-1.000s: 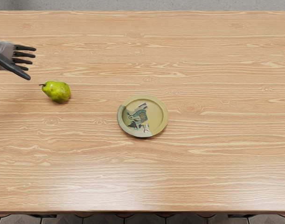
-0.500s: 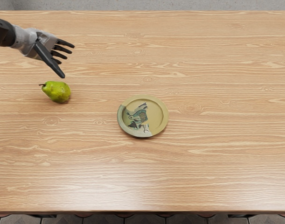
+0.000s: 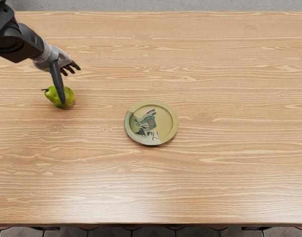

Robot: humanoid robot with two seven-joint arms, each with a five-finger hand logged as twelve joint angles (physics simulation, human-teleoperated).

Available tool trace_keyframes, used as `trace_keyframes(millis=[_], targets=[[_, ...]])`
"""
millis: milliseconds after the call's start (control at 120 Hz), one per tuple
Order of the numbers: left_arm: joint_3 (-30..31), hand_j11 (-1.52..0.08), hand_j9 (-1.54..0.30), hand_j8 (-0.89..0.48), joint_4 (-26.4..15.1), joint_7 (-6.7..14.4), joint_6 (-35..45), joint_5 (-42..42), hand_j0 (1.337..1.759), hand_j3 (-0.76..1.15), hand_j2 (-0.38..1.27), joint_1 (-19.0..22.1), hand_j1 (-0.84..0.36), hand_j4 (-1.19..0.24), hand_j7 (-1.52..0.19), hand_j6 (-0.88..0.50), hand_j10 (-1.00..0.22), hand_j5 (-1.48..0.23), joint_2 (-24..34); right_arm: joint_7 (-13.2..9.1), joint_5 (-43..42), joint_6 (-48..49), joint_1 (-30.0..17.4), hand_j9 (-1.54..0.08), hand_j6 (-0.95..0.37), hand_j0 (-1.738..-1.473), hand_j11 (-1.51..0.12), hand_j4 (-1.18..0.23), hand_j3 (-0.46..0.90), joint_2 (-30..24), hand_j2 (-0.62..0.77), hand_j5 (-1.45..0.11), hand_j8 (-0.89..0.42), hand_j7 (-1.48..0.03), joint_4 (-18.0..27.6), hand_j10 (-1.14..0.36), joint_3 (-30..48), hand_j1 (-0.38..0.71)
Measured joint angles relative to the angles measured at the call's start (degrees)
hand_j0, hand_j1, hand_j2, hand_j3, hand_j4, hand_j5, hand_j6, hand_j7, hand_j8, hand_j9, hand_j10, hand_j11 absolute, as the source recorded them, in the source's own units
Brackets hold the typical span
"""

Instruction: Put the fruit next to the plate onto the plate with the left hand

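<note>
Your left hand [image 3: 58, 61] hangs at the upper left of the frame, fingers [image 3: 71, 65] spread and gripping nothing, thumb angled down over the small green pear [image 3: 68, 97] ready to close. The pear lies on the light wooden counter [image 3: 215, 74], well left of the round olive patterned plate [image 3: 174, 123]. Half a second ago the hand was higher and clear of the fruit, and the pear itself hasn't shifted.

I see a wide table [image 3: 230, 187] of light wood, its grain running left to right, filling nearly my whole head view. Two things lie on it. A green pear [image 3: 51, 94] sits near the left edge, stem pointing left. A round olive plate [image 3: 166, 120] with a dark painted figure lies flat near the middle, well apart from the pear.
</note>
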Motion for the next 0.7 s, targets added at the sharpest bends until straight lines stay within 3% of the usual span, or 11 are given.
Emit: trace_keyframes(millis=[167, 225, 458, 700], targets=[[5.9, -0.01, -0.02, -0.01, 0.0, 0.0, 0.0, 0.8, 1.658, 0.00, 0.00, 0.0, 0.34, -0.01, -0.02, -0.01, -0.04, -0.02, -2.3, 0.0, 0.0, 0.0, 0.0, -0.03, -0.02, -1.658, -0.03, -0.02, 0.00, 0.0, 0.00, -0.03, -0.02, -0.03, 0.0, -0.02, 0.0, -0.32], [6.9, -0.01, -0.02, 0.00, 0.0, 0.0, 0.0, 1.9, 1.658, 0.00, 0.00, 0.2, 0.33, -0.01, -0.02, -0.01, 0.00, -0.02, -2.4, 0.0, 0.0, 0.0, 0.0, -0.03, -0.02, -1.658, -0.03, -0.02, 0.00, 0.0, 0.00, -0.03, -0.02, -0.03, 0.0, -0.02, 0.0, -0.32], [8.0, -0.02, -0.02, 0.01, 0.0, 0.0, 0.4, 3.4, 1.658, 0.00, 0.00, -0.3, 0.33, -0.02, -0.02, -0.02, -0.01, -0.02, -2.5, 0.0, 0.0, 0.0, 0.0, -0.03, -0.02, -1.658, -0.03, -0.02, 0.00, 0.0, 0.00, -0.03, -0.02, -0.03, 0.0, -0.02, 0.0, -0.32], [8.2, -0.04, -0.04, -0.03, 0.0, 0.0, 8.2, 4.0, 1.658, 0.00, 0.01, 0.3, 0.31, -0.03, -0.04, -0.03, -0.03, -0.04, -3.3, 0.0, 0.0, 0.0, 0.0, -0.03, -0.02, -1.658, -0.03, -0.02, 0.00, 0.0, 0.00, -0.03, -0.02, -0.03, 0.0, -0.02, 0.0, -0.32]])
